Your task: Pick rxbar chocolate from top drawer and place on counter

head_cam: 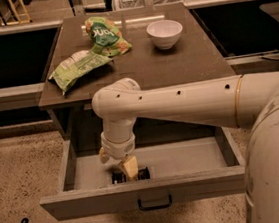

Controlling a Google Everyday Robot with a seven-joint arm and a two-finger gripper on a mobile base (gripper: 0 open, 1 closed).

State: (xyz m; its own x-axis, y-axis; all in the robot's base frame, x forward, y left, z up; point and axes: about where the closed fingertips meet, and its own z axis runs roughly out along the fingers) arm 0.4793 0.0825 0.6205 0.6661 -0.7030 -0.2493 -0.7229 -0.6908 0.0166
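Note:
The top drawer (84,204) is pulled open below the dark brown counter (174,64). The rxbar chocolate (143,174), a small black bar, lies flat on the drawer floor near the front panel, partly hidden by my fingers. My gripper (117,162) hangs inside the drawer just above the bar's left part. One tan fingertip (130,167) is right over the bar, the other sits to the left. The fingers are spread and hold nothing.
Two crinkled green snack bags (103,34) (76,68) lie on the counter's left half. A white bowl (165,32) stands at its back right. My white arm (189,103) spans the drawer from the right. A dark loop handle (154,202) is on the drawer front.

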